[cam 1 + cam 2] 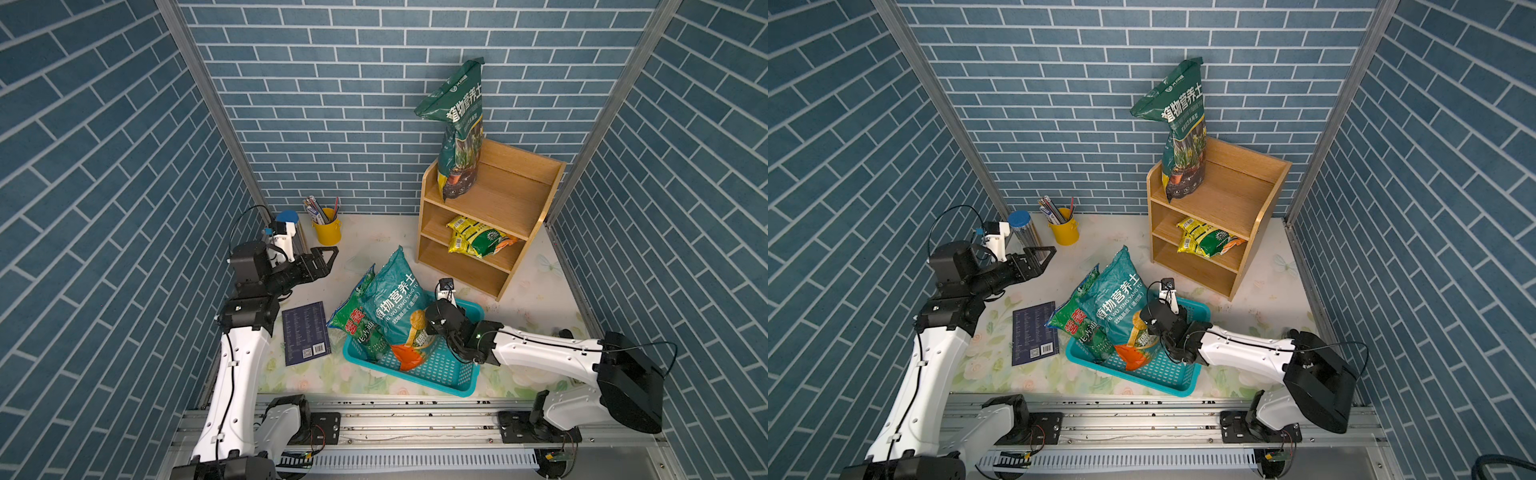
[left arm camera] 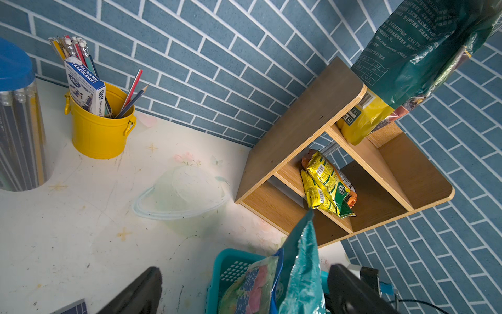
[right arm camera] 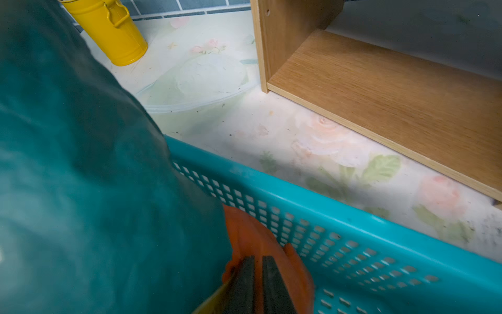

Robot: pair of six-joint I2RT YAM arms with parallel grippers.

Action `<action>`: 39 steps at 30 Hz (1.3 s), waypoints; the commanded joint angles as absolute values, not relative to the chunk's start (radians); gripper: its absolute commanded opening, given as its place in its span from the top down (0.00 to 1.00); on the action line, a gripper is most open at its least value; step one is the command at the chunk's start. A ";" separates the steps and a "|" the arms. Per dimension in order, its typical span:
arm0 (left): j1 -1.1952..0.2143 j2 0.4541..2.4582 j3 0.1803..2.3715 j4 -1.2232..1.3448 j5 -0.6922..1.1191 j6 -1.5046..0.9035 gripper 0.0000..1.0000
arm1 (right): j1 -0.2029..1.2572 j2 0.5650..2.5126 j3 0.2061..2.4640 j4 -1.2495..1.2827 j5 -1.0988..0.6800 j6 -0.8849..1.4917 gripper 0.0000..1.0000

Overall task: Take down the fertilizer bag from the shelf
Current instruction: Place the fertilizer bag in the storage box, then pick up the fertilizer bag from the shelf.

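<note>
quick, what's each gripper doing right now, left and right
Left gripper: open, holding nothing.
Right gripper: shut, apparently pinching the orange corner of the teal bag.

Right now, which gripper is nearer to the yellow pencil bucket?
Left. The left gripper hovers open just in front of the yellow pencil bucket, apart from it. The right gripper is farther off at the turquoise basket, shut on the teal bag.
</note>
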State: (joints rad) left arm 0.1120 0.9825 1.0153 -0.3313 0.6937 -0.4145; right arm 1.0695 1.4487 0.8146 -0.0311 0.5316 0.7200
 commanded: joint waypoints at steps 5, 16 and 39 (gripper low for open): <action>0.116 0.987 1.011 -0.327 0.698 -0.410 0.00 | 1.095 1.523 0.875 0.042 0.318 0.640 0.88; 0.116 0.989 1.011 -0.325 0.699 -0.411 0.00 | 1.096 1.344 0.930 -0.016 0.414 0.500 0.57; 0.120 0.985 1.006 -0.325 0.692 -0.413 0.00 | 0.920 1.583 1.837 -0.123 0.811 -0.018 0.03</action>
